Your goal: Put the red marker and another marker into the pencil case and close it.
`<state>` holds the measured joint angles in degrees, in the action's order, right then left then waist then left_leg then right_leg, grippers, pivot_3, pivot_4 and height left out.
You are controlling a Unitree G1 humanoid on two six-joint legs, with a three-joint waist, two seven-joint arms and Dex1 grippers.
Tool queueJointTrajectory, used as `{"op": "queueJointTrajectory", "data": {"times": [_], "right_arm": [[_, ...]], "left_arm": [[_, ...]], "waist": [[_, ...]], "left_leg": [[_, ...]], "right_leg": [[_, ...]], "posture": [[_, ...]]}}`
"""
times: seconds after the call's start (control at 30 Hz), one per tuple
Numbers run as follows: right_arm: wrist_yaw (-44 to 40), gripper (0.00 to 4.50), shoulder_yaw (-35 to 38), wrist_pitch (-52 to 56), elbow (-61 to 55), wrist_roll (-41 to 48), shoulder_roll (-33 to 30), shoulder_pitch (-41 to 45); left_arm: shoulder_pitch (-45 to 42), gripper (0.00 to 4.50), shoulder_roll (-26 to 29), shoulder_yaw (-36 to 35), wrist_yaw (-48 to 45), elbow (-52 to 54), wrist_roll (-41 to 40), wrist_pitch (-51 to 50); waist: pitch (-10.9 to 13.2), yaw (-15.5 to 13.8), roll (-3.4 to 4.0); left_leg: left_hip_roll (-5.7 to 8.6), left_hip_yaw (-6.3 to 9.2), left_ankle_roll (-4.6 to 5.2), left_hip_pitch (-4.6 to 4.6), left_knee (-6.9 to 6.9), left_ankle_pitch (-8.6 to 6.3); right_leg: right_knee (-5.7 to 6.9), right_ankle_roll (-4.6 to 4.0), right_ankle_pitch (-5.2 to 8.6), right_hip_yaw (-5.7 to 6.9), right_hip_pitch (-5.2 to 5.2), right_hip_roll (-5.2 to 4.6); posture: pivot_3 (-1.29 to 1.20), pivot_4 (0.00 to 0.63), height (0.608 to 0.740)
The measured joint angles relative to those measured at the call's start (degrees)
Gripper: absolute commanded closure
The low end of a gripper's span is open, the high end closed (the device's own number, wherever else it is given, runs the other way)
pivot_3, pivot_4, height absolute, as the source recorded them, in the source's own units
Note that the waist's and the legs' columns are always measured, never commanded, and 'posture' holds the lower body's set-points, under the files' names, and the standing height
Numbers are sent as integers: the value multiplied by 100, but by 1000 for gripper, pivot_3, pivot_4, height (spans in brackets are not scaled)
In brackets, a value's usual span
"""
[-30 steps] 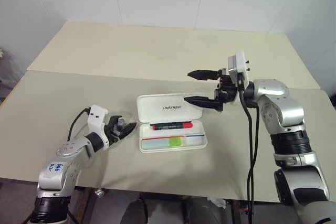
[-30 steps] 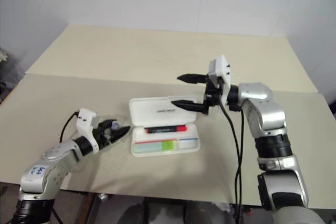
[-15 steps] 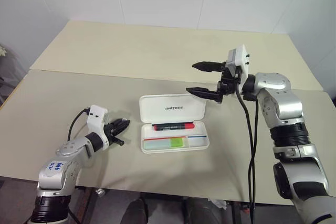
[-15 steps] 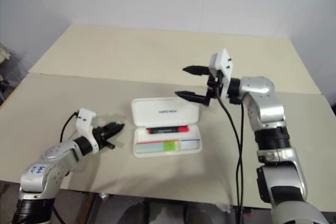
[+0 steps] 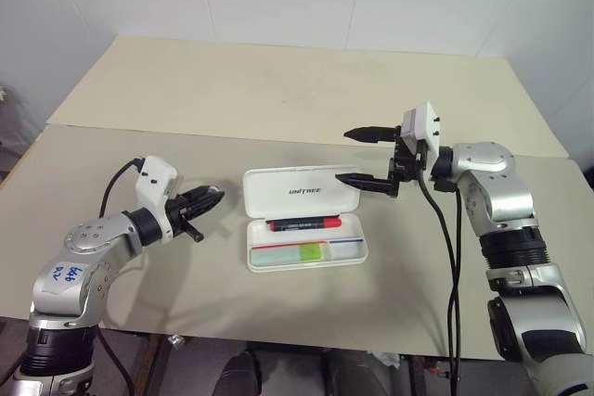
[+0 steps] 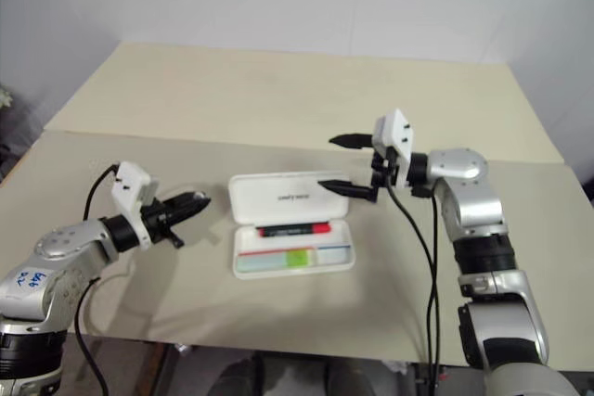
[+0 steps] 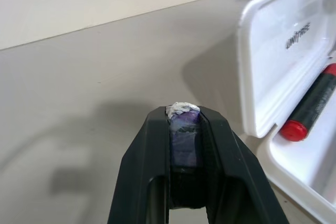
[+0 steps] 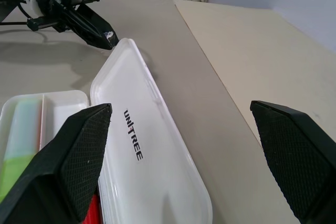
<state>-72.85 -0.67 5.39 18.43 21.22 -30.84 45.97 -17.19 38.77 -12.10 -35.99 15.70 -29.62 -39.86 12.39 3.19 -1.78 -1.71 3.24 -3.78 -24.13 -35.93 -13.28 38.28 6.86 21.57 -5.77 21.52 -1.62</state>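
bench (image 5: 278,99): carries the open case.
case (image 5: 302,192): lid up, long axis across; red marker (image 5: 304,223) and green marker (image 5: 299,251) inside.
right hand (image 5: 369,157): released, wide, just behind the lid; nearer.
left hand (image 5: 206,198): clenched on a small purple piece (image 7: 182,129).

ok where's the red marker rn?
In the eye views the red marker lies inside the open pencil case, in the tray's back half just below the raised lid, with the green marker in front of it.
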Motion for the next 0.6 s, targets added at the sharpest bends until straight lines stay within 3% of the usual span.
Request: {"op": "queueJointTrajectory", "data": {"times": [0.23,0.37,0.6], "right_arm": [[-690,0,446,20,7,942,158,-188],[-1380,0,498,204,2,1262,-41,-441],[-1484,0,334,141,42,1466,-590,-787]], "left_arm": [[-1178,4105,439,42,-691,407,-635,-257],[-1618,4105,453,330,-1008,409,-785,-354],[-1957,4105,246,803,-1363,376,-871,-376]], "waist": [[-1,-15,4],[0,-16,5],[1,0,7]], "left_leg": [[2,2,-1,1,-1,1],[4,2,-1,-1,0,1],[5,-3,-2,2,-6,1]], "right_leg": [[-8,-1,-4,3,-10,-5],[-11,-1,-4,4,-9,0],[-5,-1,-4,-3,-9,9]], "posture": [[0,150,740],[0,150,740],[0,150,740]]}}
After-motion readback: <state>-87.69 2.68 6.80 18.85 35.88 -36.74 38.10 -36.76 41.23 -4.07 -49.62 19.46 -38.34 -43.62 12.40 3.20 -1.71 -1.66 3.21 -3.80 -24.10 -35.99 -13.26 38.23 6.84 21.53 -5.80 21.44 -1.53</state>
